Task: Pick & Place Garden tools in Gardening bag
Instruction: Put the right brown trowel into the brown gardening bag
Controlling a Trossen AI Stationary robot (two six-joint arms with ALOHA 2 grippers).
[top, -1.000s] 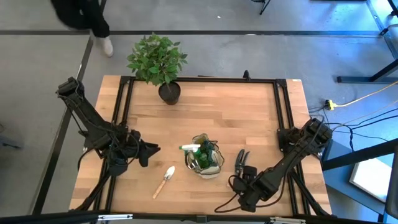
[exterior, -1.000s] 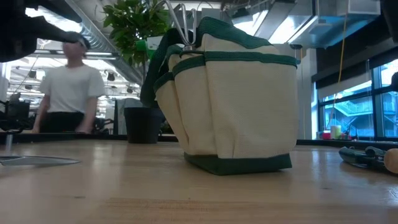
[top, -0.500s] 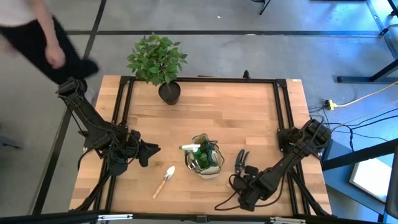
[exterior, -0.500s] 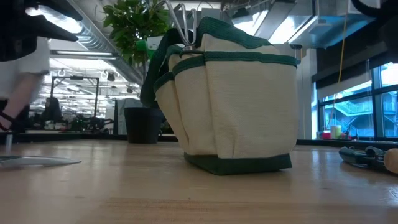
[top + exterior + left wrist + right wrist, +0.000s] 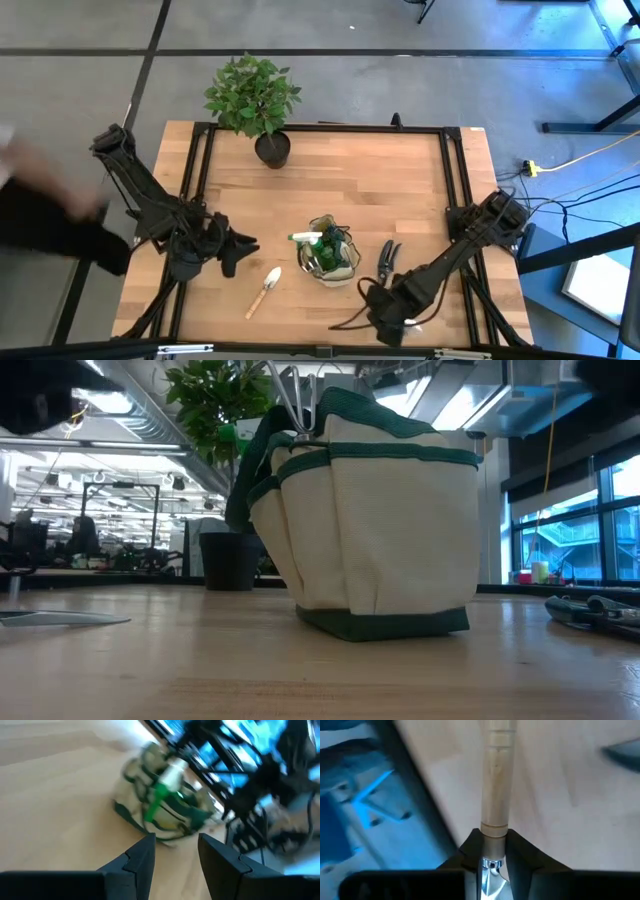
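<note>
2 tools lie loose on the counter (image 5: 400, 180): pruners (image 5: 387, 258) right of the gardening bag (image 5: 332, 255), a trowel (image 5: 265, 291) left of it. Near the front edge, the right pincer (image 5: 493, 840) clamps a wooden-handled tool (image 5: 495, 785) at its metal neck; gripped there, the long handle could swing and snag the bag's rim. The left pincer (image 5: 175, 840) hangs open, empty

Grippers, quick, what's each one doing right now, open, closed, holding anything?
Left gripper: open, holding nothing, pointed toward the gardening bag.
Right gripper: closed on a wooden-handled tool, near the table's front edge.
</note>
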